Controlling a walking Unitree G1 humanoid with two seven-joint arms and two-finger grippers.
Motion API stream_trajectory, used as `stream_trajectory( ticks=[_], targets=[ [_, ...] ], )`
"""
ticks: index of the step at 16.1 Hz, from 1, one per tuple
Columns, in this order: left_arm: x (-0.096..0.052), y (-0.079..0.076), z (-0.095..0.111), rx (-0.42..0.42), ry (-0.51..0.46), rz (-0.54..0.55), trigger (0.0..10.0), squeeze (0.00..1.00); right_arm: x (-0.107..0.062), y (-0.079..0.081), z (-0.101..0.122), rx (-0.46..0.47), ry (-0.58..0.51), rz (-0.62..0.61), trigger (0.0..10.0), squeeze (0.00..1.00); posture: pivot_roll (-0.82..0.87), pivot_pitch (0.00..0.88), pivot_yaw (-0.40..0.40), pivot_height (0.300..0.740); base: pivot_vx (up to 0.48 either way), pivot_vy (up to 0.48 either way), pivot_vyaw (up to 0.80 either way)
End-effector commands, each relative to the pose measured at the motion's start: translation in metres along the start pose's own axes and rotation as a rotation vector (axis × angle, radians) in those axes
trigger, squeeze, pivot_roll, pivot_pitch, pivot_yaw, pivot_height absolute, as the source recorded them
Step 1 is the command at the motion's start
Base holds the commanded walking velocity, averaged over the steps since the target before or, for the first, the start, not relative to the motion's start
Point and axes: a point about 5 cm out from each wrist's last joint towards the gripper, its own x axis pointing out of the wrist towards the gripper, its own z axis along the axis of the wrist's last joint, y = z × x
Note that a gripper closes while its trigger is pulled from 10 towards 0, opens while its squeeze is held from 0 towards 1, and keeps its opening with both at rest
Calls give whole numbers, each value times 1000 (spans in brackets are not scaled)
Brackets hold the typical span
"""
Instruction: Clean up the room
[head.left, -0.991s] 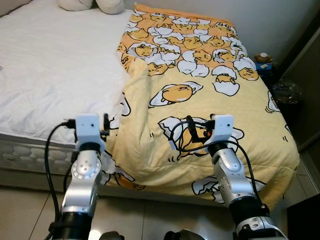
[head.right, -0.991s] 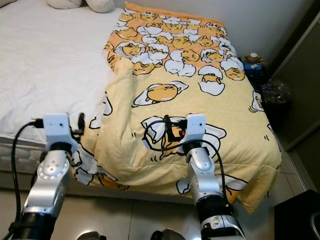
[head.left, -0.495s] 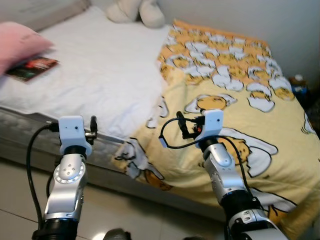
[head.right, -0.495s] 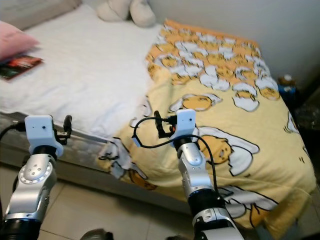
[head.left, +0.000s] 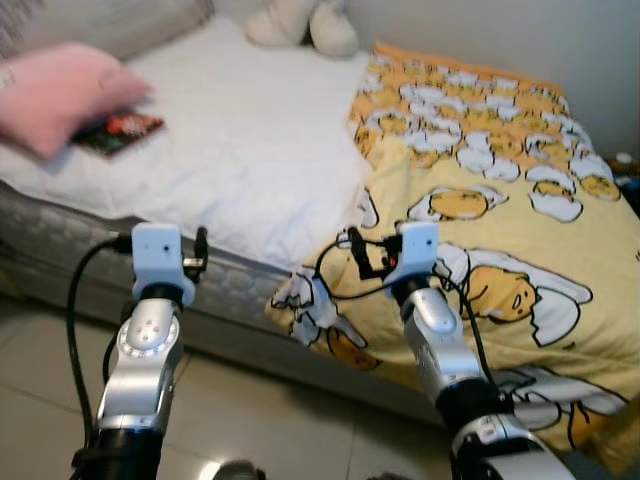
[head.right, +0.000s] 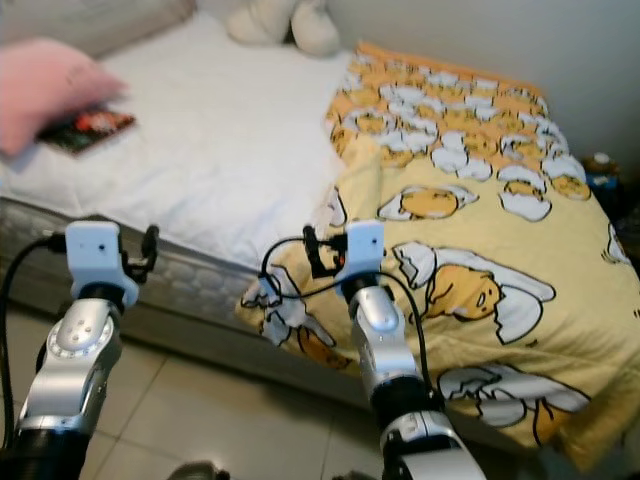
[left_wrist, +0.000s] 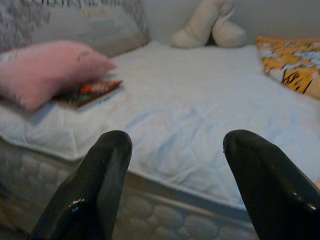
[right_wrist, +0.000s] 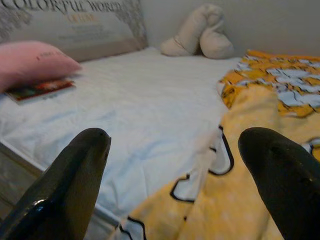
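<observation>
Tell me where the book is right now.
The book lies on the white sheet at the bed's far left in the head views, partly tucked under the pink pillow, well away from the yellow blanket.

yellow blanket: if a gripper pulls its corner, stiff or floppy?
Likely floppy: the yellow blanket lies creased, its edge draping over the mattress side. Probably light but bulky, so it would drag and bunch rather than slide flat.
</observation>
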Motion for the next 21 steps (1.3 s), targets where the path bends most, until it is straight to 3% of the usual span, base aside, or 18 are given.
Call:
stream_trajectory(
  ticks=[1, 3, 5, 9, 15, 18, 21],
  targets=[
    [0, -9, 3, 0, -20, -61, 10000, 0, 2, -4, 2, 21, -4, -27, 10000, 0, 135, 0, -48, 710, 465, 0, 0],
    [-5, -8, 1, 23, -27, -109, 10000, 0, 1, 0, -5, 66, 32, -35, 10000, 0, 134, 0, -35, 710, 461, 0, 0],
    [-14, -3, -6, 32, 0, -121, 10000, 0, 0, 4, -9, 61, 49, -31, 10000, 0, 142, 0, -28, 710, 458, 0, 0],
    [-20, -7, -6, 57, -7, -186, 10000, 0, 0, 5, -12, 45, 58, -36, 10000, 0, 156, 0, -19, 710, 470, 0, -113],
    [-31, 8, -9, 58, 53, -193, 10000, 0, -1, 17, -24, 28, 131, -16, 10000, 0, 206, 25, 20, 710, 0, 0, -129],
    [-56, -4, -7, 72, 105, -535, 10000, 0, 6, 13, -33, 13, 242, -123, 10000, 0, 252, 75, 45, 710, 0, 0, 0],
    [-74, -5, 3, 62, 122, -660, 10000, 0, 13, 8, -27, -56, 263, -194, 10000, 0, 296, 129, 50, 710, 0, 0, 0]
  ],
)
